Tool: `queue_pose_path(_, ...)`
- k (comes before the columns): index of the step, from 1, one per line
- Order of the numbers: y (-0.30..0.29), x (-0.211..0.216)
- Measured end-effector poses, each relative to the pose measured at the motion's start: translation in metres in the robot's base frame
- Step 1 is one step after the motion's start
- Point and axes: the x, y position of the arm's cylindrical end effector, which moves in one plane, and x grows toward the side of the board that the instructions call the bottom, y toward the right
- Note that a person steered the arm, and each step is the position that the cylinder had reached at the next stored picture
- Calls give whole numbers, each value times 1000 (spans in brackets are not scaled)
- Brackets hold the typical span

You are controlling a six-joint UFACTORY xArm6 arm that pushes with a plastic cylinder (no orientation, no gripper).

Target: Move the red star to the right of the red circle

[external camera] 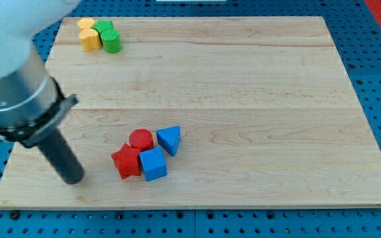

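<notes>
No jaws on this arm, only my tip (75, 180), and it holds nothing. It sits at nine o'clock from the red star (127, 161), near but not touching. The red circle (141, 139) touches the star at one o'clock. A blue cube (153, 164) blocks the star at three o'clock. A blue triangle (169, 139) sits by the circle at three o'clock.

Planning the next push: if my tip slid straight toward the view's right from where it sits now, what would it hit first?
Most likely the red star. My tip sits to its left, apart from it and slightly lower in the view, so it may only catch the star's lower edge. The blue cube touches the star on its right; the red circle sits above.
</notes>
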Motion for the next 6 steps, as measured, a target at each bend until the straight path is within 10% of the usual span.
queue_pose_path(6,41,-43)
